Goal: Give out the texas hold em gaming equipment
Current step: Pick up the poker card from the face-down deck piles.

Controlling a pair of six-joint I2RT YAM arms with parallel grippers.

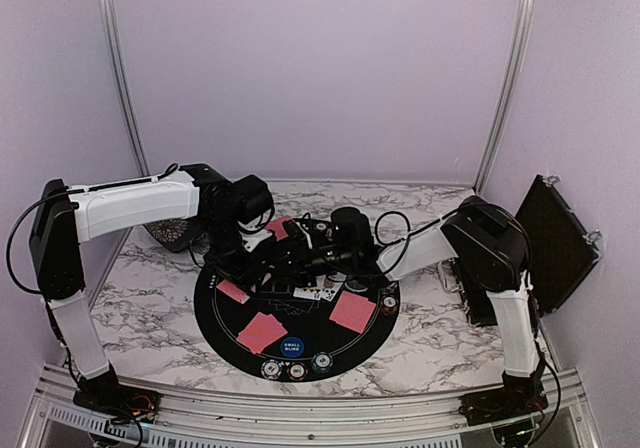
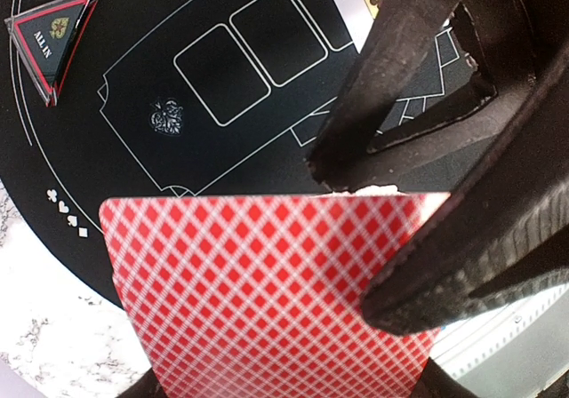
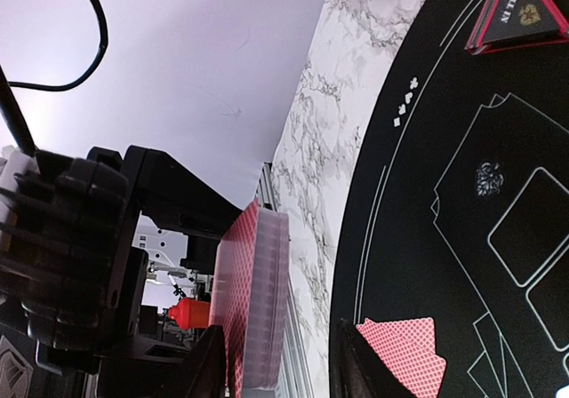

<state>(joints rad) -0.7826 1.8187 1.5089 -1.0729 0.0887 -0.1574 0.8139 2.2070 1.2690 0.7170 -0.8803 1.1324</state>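
A deck of red-backed cards (image 2: 267,291) faces the left wrist camera. My left gripper (image 2: 298,385) shows dark fingers at both side edges of the deck and holds it by those edges. In the right wrist view the deck (image 3: 258,300) stands edge-on between the fingers of my right gripper (image 3: 280,367), touching one finger with a gap to the other. Both grippers meet over the mat's middle: the left (image 1: 262,260), the right (image 1: 300,258). Red cards (image 1: 262,330) (image 1: 352,311) (image 1: 232,291) lie on the mat. The black triangular marker (image 2: 49,38) lies flat.
The round black mat (image 1: 225,323) lies on the marble table. Three chips (image 1: 297,372) and a blue button (image 1: 291,346) sit at its near edge. A black chip case (image 1: 555,230) leans at the right. A dark object (image 1: 168,234) lies far left.
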